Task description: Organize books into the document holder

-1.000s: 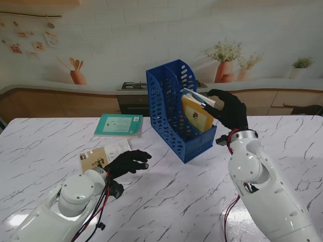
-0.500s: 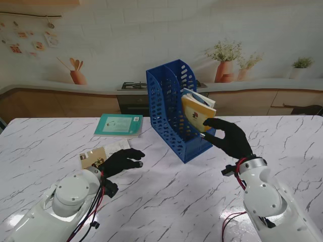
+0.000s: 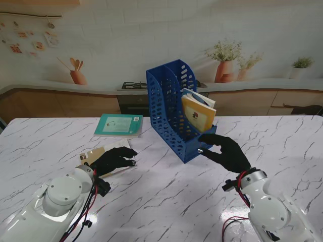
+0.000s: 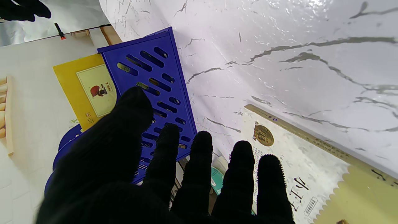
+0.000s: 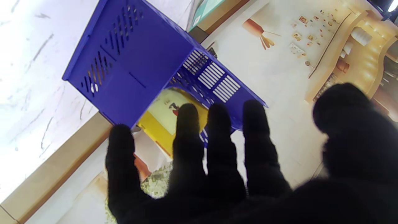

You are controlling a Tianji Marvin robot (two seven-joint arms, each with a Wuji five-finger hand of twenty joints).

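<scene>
A blue perforated document holder [image 3: 174, 108] stands mid-table with a yellow book [image 3: 198, 115] leaning inside its right compartment; the same holder [image 4: 158, 84] and yellow book [image 4: 88, 91] show in the left wrist view, and both holder [image 5: 136, 59] and book [image 5: 169, 115] in the right wrist view. My right hand [image 3: 226, 153] hovers open just in front of the holder, holding nothing. My left hand [image 3: 113, 160] is open, fingers spread over a tan-and-white book [image 3: 99, 155] lying flat, seen closer as the book [image 4: 298, 168]. A teal book [image 3: 119, 125] lies flat farther back on the left.
The marble table [image 3: 166, 196] stretches wide in front of the holder. Behind the table's far edge is a printed kitchen backdrop with a stove [image 3: 133, 86] and potted plants [image 3: 225, 60].
My right hand let go of the yellow book, which now rests in the holder, and pulled back toward me. My left hand drew left and settled over the tan book.
</scene>
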